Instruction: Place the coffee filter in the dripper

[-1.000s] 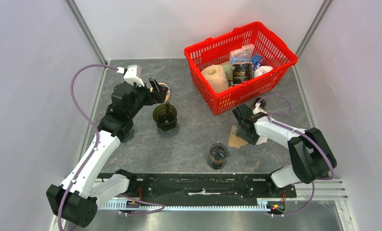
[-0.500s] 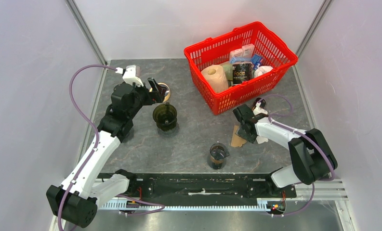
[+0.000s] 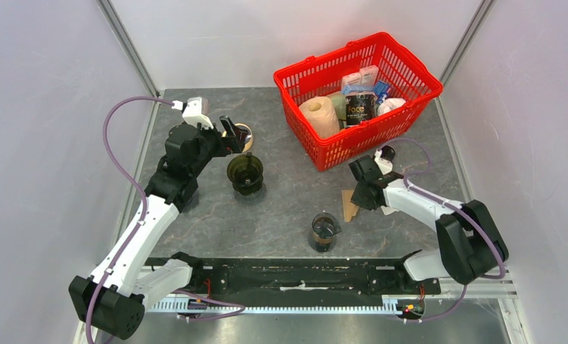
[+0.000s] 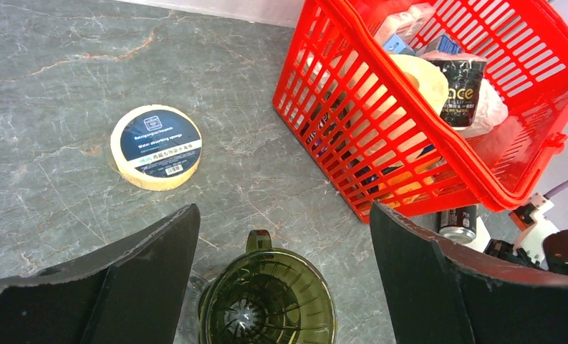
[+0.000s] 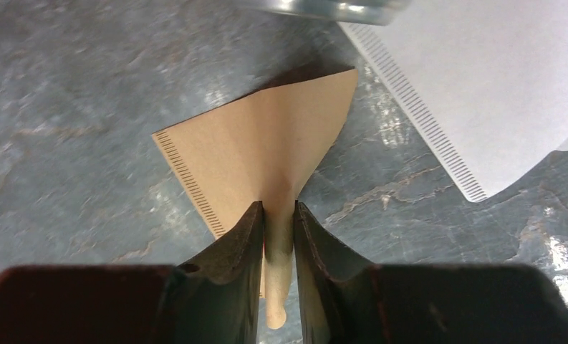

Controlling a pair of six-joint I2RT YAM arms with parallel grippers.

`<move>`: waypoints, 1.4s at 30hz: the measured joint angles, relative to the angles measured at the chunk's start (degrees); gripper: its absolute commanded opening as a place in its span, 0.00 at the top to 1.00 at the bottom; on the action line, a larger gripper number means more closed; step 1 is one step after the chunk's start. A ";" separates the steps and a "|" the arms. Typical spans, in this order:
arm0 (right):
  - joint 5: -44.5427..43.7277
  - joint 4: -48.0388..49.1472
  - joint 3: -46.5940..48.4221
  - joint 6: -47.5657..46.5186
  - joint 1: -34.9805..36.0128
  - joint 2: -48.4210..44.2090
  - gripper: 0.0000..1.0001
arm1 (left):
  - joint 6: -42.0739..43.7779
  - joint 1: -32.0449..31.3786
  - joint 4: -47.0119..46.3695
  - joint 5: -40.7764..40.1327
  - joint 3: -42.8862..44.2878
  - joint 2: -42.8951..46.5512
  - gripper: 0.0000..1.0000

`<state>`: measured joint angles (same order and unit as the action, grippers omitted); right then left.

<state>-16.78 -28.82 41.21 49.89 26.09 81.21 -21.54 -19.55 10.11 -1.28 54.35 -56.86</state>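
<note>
Right gripper (image 5: 278,215) is seen pinched onto the coffee filter (image 5: 266,158). The jaws are drawn in to a thin slit, and a raised fold of the brown paper is caught between the fingers (image 5: 241,244). A second ago the jaws were spread much wider over the same spot. In the top view the right gripper (image 3: 358,193) is found a little farther back than before, and the right elbow is shifted slightly to the right.

The coffee filter (image 3: 349,206) is located on the table (image 3: 288,208), in front of the red basket (image 3: 288,72) and well apart from the dripper (image 3: 246,173). Most of the sheet is lying flat, and only the pinched edge is lifted. It reads narrower from above than in the earlier frames. A white filter (image 5: 481,86) is seen just beside it, with no overlap visible.

Left gripper (image 4: 282,213) is held wide open and empty, above and just behind the dripper (image 4: 266,304). No change is noted there since a second ago. The dripper is standing upright with nothing inside it.

A round tape-like roll (image 4: 156,146) is lying flat beyond the dripper. A glass beaker (image 3: 324,233) is standing near the front edge, between the two arms. The red basket (image 4: 410,143) is loaded with a paper roll, a dark can and small packets, none of them moved.
</note>
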 measured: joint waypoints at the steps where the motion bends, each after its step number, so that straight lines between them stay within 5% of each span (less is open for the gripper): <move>1: 0.61 0.31 -0.24 -0.81 0.00 -0.81 0.73 | -0.02 0.00 0.02 0.09 0.00 0.00 0.06; 15: 13.16 6.19 -4.15 -13.40 0.00 -20.39 0.78 | -0.26 0.00 -1.09 8.74 0.00 -2.38 0.05; 23: 25.83 6.97 -3.04 -20.33 0.00 -28.02 0.76 | -0.83 -0.76 -6.34 27.85 0.02 -7.02 0.05; 33: 40.39 14.01 2.05 -24.30 0.00 -30.40 0.74 | -0.79 -10.16 -10.27 44.26 3.08 -18.05 0.06; 42: 44.94 19.37 4.52 -23.65 0.00 -28.98 0.74 | -2.14 -13.99 -11.26 48.06 7.19 -24.28 0.24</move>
<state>28.16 -9.45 45.74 26.24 26.09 52.23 -23.68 -33.54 -1.15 46.78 61.54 -81.14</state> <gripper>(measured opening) 0.259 0.820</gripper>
